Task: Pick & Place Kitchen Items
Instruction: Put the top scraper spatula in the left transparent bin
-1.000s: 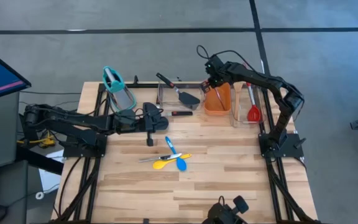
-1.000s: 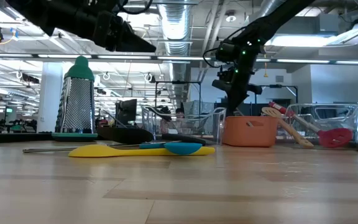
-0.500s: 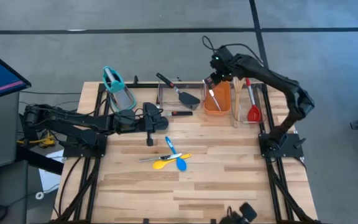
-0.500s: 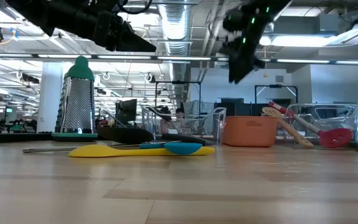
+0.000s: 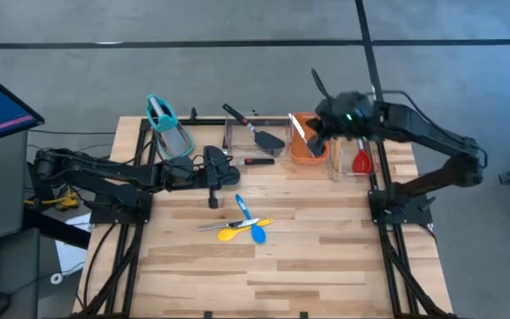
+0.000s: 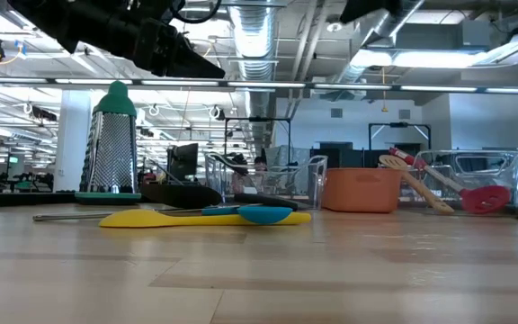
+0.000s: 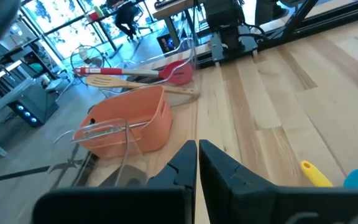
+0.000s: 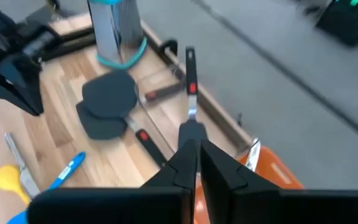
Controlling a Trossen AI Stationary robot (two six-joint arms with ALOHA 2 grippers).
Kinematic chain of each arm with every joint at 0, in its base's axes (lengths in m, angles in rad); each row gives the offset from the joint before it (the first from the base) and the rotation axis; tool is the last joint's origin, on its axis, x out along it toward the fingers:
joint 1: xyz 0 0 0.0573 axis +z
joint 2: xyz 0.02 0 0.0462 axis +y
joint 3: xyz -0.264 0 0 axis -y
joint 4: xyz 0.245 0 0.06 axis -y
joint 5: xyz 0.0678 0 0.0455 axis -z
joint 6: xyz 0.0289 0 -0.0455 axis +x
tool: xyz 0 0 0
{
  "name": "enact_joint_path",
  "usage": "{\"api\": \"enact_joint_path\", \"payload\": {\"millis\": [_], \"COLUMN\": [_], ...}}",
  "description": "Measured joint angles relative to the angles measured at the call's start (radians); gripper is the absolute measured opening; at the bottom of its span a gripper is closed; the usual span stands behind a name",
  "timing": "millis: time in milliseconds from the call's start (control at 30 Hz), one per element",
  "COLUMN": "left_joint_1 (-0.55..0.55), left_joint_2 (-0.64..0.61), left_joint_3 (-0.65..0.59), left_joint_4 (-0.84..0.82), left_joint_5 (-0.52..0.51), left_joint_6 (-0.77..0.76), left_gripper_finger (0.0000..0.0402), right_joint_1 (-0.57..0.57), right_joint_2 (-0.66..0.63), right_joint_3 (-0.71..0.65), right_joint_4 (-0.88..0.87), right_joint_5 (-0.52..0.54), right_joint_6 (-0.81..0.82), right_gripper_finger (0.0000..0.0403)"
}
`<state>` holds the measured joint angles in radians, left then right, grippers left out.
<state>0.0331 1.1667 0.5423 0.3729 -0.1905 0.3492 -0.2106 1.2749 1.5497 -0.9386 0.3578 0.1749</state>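
Wooden planks make up the bench in the high view. The right gripper hangs above the orange tub, which sits at the far side beside a clear tray holding the red steel-handled spoon. The left gripper hangs over the bench's middle-left, near the box grater. The black spatula lies far-centre; the small yellow spoon and small blue spoon cross near the middle, alongside a slim silver utensil.

Level with the bench top, the low view shows the yellow spoon and blue spoon lying flat, the grater upright behind them, and the wooden slotted spoon leaning at the tub. Both grippers' tips show here.

The left wrist view reveals silver tongs inside the tub, with the wooden spoon and red spoon beyond. The left gripper has its jaws pressed together, empty.

From high above, the right wrist view shows the spatula, two dark grey scoops and the grater. The right gripper has its jaws pressed together on nothing.
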Motion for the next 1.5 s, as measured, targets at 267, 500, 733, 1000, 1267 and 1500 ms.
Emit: {"api": "enact_joint_path", "payload": {"millis": [267,500,733,1000,1267,1500], "left_joint_1": [0.0,0.0,-0.004,-0.004,0.006,0.054], "left_joint_2": [0.0,0.0,-0.013,-0.13,-0.346,-0.423], "left_joint_3": [0.0,0.0,0.0,-0.001,0.0,0.0], "left_joint_4": [-0.055,-0.148,-0.206,-0.408,-0.618,-0.64], "left_joint_5": [0.003,0.002,-0.102,-0.305,-0.343,-0.341], "left_joint_6": [-0.043,-0.066,-0.054,-0.262,-0.492,-0.686], "left_gripper_finger": [0.0004,0.0004,0.0004,0.0004,0.0004,0.0004], "right_joint_1": [0.312,0.477,0.533,0.545,0.573,0.643], "right_joint_2": [-0.034,-0.052,-0.177,-0.27,-0.234,-0.185], "right_joint_3": [0.0,-0.145,-0.468,-0.866,-1.095,-1.103], "right_joint_4": [-0.046,-0.011,0.228,0.667,0.908,0.974], "right_joint_5": [0.292,0.399,0.457,0.479,0.577,0.689], "right_joint_6": [0.078,0.147,0.242,0.262,0.349,0.335], "right_gripper_finger": [0.0005,0.0002,0.0001,0.0001,0.0001,0.0]}}
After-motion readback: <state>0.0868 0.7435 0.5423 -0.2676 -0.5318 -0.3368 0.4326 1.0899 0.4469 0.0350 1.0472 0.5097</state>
